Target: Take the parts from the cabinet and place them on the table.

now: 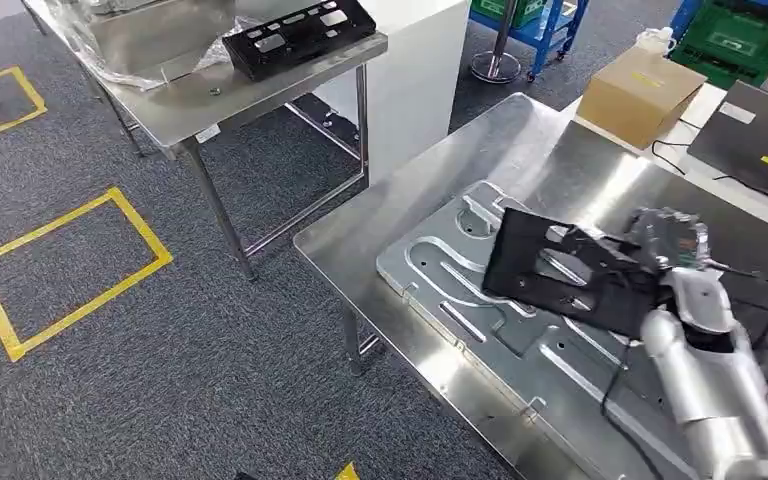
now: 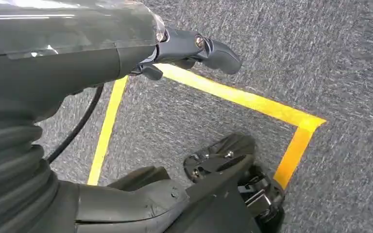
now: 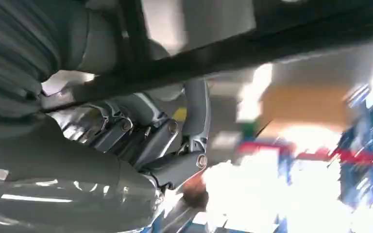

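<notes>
Black part, flat and slotted, held above metal plate on near table, gripped at right edge by right hand. Probably stiff, light; edge grip suits. Left hand fingers curled, empty.

I see a black part above a silver stamped plate, steel-grey table. Far left, another black part. Carpet speckled grey w/ yellow tape squares. Tan box far right.

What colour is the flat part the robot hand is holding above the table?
Black. The flat part, held by the right robot hand, shows best in the head view.
</notes>
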Motion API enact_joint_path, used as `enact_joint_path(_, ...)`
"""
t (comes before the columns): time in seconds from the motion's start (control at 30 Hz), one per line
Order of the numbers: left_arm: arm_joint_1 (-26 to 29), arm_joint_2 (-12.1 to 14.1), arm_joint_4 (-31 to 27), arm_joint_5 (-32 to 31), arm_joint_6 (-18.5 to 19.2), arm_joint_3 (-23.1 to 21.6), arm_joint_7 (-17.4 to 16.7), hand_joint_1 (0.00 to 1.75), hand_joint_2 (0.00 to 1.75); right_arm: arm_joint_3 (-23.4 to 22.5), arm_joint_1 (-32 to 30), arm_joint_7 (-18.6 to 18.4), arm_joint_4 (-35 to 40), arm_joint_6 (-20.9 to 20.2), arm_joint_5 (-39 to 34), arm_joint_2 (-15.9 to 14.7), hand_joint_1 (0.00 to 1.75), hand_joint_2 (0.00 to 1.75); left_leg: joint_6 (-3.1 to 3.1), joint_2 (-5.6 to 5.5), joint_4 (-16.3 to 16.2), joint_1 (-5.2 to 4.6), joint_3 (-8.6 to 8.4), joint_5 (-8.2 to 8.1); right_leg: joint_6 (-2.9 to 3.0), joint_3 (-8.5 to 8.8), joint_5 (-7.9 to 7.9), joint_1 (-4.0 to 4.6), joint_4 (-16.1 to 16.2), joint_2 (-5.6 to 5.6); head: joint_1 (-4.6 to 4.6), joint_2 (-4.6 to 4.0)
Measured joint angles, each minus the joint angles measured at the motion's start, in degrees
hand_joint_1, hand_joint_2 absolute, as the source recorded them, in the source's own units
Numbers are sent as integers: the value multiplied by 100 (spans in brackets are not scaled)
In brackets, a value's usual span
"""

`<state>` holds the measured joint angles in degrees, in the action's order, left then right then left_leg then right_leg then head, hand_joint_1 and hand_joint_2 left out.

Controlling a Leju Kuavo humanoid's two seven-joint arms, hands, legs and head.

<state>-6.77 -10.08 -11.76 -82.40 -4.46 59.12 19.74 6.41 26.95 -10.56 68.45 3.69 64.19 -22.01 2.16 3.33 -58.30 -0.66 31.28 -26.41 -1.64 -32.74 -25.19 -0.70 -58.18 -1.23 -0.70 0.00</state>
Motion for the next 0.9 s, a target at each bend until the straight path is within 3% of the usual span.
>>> enact_joint_path(0.2,50,0,0,0,0,-4,-2,0,175,356,159,-17,-295,6,-55,120,175,175,-6,-109,-3,1,52,44,1,-21,7,2,-3,96,-4,0)
enact_joint_path(0.9,66,0,0,2,-50,-28,-26,0,175,537,333,-19,-629,46,-188,201,175,175,-9,-107,-1,2,71,34,3,-44,5,3,1,95,4,0)
